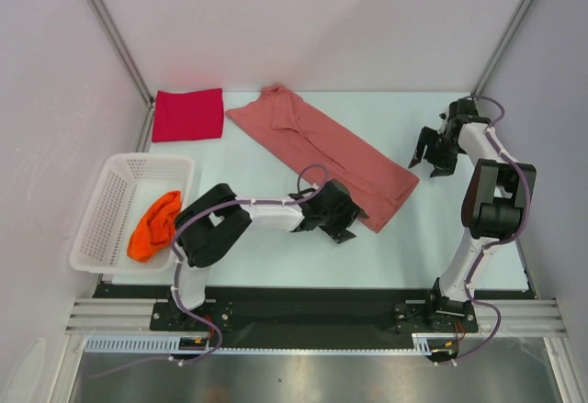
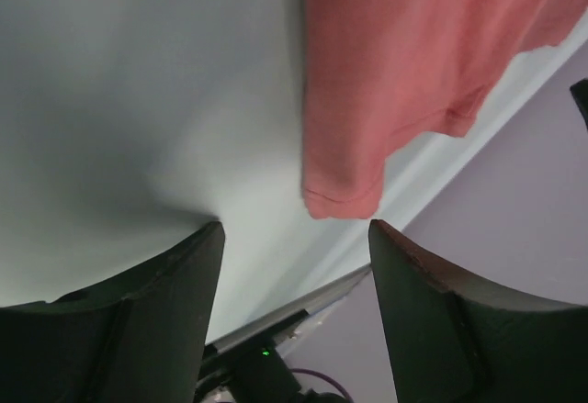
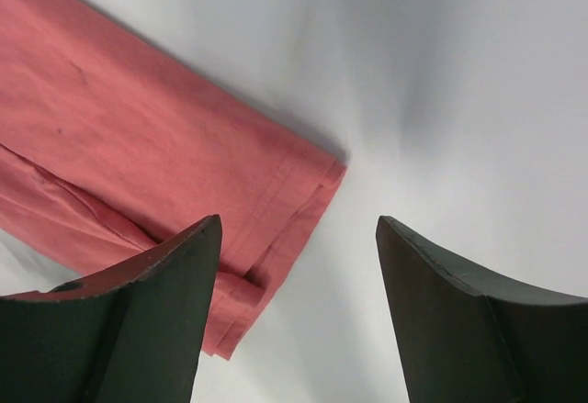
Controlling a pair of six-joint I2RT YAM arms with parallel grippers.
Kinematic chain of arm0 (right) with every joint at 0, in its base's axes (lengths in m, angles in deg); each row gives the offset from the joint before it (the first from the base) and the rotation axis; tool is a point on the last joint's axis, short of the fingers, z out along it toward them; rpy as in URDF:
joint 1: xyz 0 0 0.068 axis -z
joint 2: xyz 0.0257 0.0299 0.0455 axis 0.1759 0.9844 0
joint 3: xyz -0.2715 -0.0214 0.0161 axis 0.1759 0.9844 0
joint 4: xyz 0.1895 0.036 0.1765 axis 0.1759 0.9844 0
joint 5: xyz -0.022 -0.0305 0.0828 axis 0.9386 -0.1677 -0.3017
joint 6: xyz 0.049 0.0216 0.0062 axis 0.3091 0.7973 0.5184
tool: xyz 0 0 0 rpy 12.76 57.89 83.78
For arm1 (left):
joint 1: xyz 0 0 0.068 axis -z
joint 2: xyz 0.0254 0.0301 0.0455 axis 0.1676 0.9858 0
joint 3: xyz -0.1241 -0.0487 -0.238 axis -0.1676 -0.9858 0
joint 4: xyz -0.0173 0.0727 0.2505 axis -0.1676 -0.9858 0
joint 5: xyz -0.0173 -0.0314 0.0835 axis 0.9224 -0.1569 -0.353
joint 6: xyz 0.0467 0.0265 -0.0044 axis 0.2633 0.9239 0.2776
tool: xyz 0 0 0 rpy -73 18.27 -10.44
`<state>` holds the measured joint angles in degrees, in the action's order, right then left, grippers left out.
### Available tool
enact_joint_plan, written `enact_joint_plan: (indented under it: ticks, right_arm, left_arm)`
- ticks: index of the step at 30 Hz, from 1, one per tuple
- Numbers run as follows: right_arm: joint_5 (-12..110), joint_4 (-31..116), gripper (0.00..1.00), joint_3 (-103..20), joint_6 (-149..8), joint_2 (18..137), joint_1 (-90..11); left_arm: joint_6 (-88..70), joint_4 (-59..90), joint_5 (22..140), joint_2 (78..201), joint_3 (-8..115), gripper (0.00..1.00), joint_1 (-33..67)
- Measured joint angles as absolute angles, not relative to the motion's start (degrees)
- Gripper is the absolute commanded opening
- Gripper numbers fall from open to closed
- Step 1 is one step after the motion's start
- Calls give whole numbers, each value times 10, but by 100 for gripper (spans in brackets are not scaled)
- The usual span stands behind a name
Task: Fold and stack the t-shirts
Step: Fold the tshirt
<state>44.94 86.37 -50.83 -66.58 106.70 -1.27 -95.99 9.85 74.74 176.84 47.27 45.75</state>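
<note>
Pink tee, a long folded strip, lies diagonally mid-surface; left jaws and right jaws gape wide, empty, by its near-right end, which probably needs pinching next and folding toward the collar.

Top external: fixed high above and behind the two arm bases, looking steeply down and forward across the whole white table to the back wall, far enough off to hold both arms entire.

Left wrist: mounted just behind the left gripper, low over the tabletop, peering out between two dark fingers at one corner of the salmon-pink t-shirt, with table edge and wall beyond.

Right wrist: mounted likewise on the right gripper, close in, facing down on another corner of the shirt.

Shared by all three: that one long shirt, whole only from the top.
</note>
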Motion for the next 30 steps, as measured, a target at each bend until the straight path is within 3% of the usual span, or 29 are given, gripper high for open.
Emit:
enact_joint_plan:
  ticks: [14, 24, 27, 28, 30]
  right_arm:
    - [390, 824, 63, -528, -778, 1112, -9]
    - [385, 820, 60, -523, -793, 1148, -20]
    - [389, 818, 47, -525, -794, 1149, -22]
    - [389, 818, 32, -525, -793, 1150, -22]
    - [387, 819, 19, -523, -789, 1150, -22]
  left_arm:
    - [-1027, 110, 775, 1837, 545, 54, 477]
    - [-1010, 111, 792, 1865, 569, 25, 469]
    - [-998, 113, 802, 1869, 569, 17, 465]
    - [-992, 114, 807, 1870, 570, 14, 463]
    - [-977, 114, 813, 1871, 570, 7, 459]
